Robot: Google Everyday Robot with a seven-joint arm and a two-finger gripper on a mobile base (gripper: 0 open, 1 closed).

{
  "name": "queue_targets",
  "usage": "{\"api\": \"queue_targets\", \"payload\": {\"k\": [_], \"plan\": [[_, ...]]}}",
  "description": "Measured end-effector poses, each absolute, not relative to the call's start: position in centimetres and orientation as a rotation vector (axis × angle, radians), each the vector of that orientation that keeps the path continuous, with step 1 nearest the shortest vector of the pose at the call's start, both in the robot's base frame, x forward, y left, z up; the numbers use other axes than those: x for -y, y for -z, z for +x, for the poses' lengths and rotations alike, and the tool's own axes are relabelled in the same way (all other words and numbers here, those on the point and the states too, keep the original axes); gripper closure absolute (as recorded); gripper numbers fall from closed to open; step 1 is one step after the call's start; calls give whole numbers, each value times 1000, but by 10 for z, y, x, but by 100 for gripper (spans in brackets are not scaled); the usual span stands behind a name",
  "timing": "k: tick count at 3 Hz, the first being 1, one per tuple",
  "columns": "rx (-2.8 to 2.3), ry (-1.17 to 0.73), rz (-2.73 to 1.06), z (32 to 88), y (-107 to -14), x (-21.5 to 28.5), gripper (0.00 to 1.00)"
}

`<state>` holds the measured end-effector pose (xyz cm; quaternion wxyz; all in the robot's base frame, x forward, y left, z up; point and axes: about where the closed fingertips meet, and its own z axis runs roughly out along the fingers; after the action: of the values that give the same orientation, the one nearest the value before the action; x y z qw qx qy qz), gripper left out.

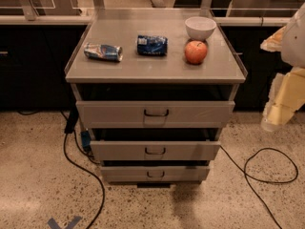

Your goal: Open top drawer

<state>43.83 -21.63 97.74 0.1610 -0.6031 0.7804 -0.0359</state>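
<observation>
OK, gripper (280, 104) hangs at the right edge, well apart from the top drawer (114, 113); it's open. The drawer sits directly under the cabinet top (143, 69), loop handle (156, 112) centred. Approach square-on, grip the handle, pull straight out, with no side load.

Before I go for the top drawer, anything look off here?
The can lies on its side, dented, at the left of the cabinet top. The top drawer sits level, not askew. The gripper hangs off to the right, away from the handle.
</observation>
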Motion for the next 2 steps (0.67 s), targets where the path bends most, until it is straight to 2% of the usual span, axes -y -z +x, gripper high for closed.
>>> {"api": "queue_targets", "payload": {"k": [2], "plan": [[-2209, 135, -1753, 450, -955, 211, 0]]}}
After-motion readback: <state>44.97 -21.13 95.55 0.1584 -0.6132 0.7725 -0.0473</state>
